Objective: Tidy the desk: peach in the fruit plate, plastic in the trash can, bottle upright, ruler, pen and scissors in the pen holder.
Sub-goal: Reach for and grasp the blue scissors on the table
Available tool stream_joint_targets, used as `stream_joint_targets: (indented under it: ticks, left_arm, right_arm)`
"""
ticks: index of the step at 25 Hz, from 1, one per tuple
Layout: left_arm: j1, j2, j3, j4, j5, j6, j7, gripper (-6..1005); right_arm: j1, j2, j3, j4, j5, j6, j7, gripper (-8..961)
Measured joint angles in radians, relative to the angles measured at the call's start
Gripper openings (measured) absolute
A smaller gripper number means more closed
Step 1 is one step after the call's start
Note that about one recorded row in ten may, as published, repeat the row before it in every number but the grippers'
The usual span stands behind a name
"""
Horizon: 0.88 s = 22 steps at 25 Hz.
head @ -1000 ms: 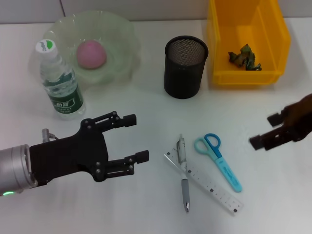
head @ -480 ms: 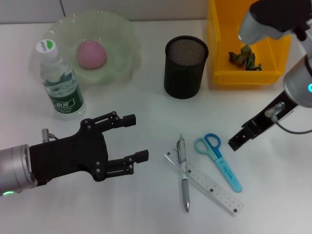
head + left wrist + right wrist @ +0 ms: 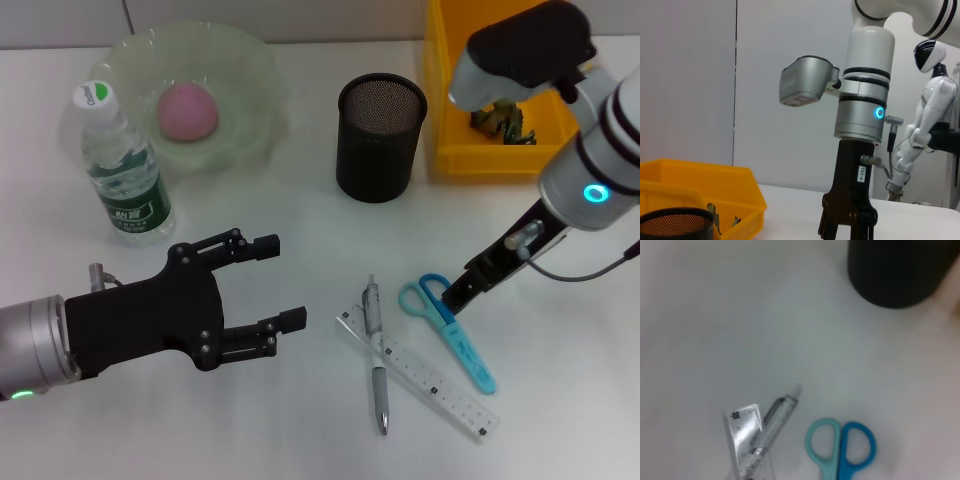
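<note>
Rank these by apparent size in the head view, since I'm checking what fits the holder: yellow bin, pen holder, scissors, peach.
Largest to smallest in the head view:
1. yellow bin
2. pen holder
3. scissors, longer than the holder is tall but far slimmer, so that order is unsure
4. peach

A pink peach (image 3: 187,109) sits in a pale green fruit plate (image 3: 250,70); the scissors (image 3: 447,329) have light blue handles; the pen holder (image 3: 379,138) is black mesh, the bin (image 3: 505,160) yellow.
</note>
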Motion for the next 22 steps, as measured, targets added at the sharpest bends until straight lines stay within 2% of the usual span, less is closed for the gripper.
stream_joint_targets:
  ticks: [8, 22]
  left_arm:
    - [-0.005, 0.000, 0.000, 0.000, 0.006, -0.005, 0.001, 789]
    - [-0.011, 0.000, 0.000, 0.000, 0.007, -0.012, 0.005, 789]
  right_arm:
    - [0.087, 0.000, -0.060, 0.148, 0.051, 0.052, 0.000, 822]
    - [0.094, 0.000, -0.107, 0.202, 0.057, 0.068, 0.001, 820]
